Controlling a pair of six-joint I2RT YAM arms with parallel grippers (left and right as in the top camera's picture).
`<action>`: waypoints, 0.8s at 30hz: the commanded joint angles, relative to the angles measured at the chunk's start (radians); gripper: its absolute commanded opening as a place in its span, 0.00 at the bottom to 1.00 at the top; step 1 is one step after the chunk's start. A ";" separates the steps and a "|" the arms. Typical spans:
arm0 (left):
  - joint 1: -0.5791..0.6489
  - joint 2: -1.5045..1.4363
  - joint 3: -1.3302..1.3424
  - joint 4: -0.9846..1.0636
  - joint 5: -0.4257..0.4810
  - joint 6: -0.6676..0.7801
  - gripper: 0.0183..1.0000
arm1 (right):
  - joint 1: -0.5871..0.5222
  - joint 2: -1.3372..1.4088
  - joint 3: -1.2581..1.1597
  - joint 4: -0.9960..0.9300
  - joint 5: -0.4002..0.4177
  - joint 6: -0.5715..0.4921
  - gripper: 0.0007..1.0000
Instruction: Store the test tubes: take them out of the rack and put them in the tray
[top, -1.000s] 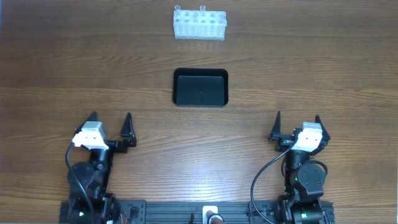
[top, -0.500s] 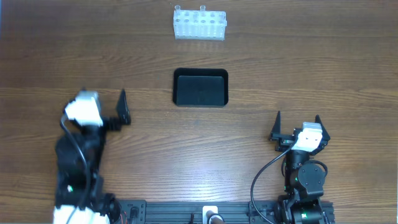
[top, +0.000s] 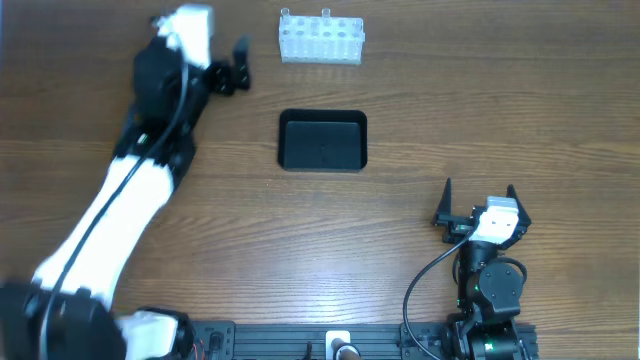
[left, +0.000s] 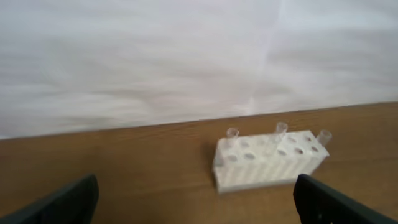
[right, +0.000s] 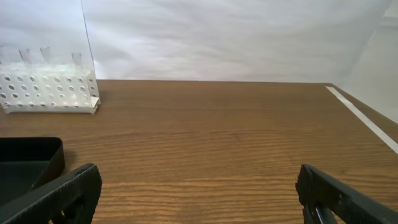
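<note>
Top view query, Operator: state the location of the task items.

Technician: The white perforated plastic rack (top: 321, 40) stands at the middle of the far edge of the brown wooden table (top: 500, 100). The clear, thin-walled test tubes (left: 281, 129) stand upright in its holes. The count appears to be three, though the tubes are faint against the white backdrop. The black rectangular plastic tray (top: 283, 140) sits at the table's centre, near the rack but apart from it, and holds no tubes.

Operator: Report both grippers.

Technician: The left gripper (left: 196, 183) is near the far edge, just left of the rack and facing it. Its fingers are spread wide and hold nothing. The right gripper (top: 479, 186) is by the near edge on the right side, well apart from rack and tray. Its fingers are likewise spread and hold nothing.

Operator: Advise on handling.

Technician: Treat each tube as light, rigid, smooth and probably slippery. Whether the material is glass or plastic cannot be determined, so assume it is fragile and limit clamping force. Take hold of the exposed section above the rack's top face, just below the rim, with the pads on opposite sides. Withdraw it straight up along its own axis. A tilted pull could bind the tube in its hole and lift or drag the rack, which looks light. No extraction is yet complete.
</note>
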 joint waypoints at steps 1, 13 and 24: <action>-0.047 0.219 0.192 0.005 0.013 -0.016 1.00 | -0.003 -0.008 -0.006 -0.002 -0.004 -0.001 0.99; -0.096 0.603 0.504 0.004 0.013 -0.042 1.00 | -0.003 -0.008 -0.006 -0.001 -0.004 -0.001 0.99; -0.096 0.746 0.591 0.031 -0.033 -0.052 1.00 | -0.003 -0.008 -0.006 -0.002 -0.004 -0.001 0.99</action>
